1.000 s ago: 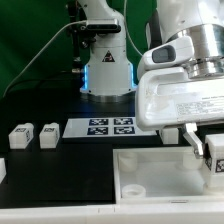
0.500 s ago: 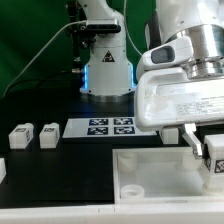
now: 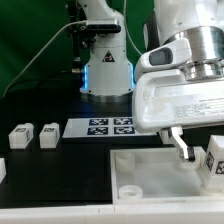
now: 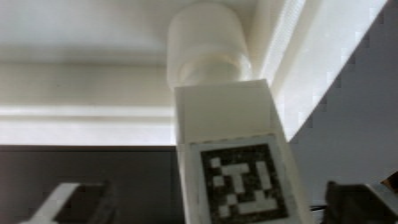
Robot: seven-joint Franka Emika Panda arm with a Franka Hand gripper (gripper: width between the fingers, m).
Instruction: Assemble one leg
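Observation:
One leg (image 3: 215, 159), a small white block with a black-and-white tag, leans to the right at the corner of the big white panel (image 3: 150, 165) on the exterior view's right. My gripper (image 3: 203, 154) straddles it. In the wrist view the leg (image 4: 228, 130) fills the middle, and its round end reaches the panel's corner (image 4: 107, 95). My gripper (image 4: 214, 205) is open there, with a dark gap between each of the fingers (image 4: 64, 202) and the leg. Whether the leg's end is seated in a hole I cannot tell.
Two more legs (image 3: 20, 135) (image 3: 48, 135) stand on the dark table at the exterior view's left, and another (image 3: 2, 170) is cut by that edge. The marker board (image 3: 108, 127) lies behind the panel. The arm's base (image 3: 105, 70) is at the back.
The visible finger has moved away from the leg toward the exterior view's left. The jaws have opened and let go of the leg, which now leans to the right.

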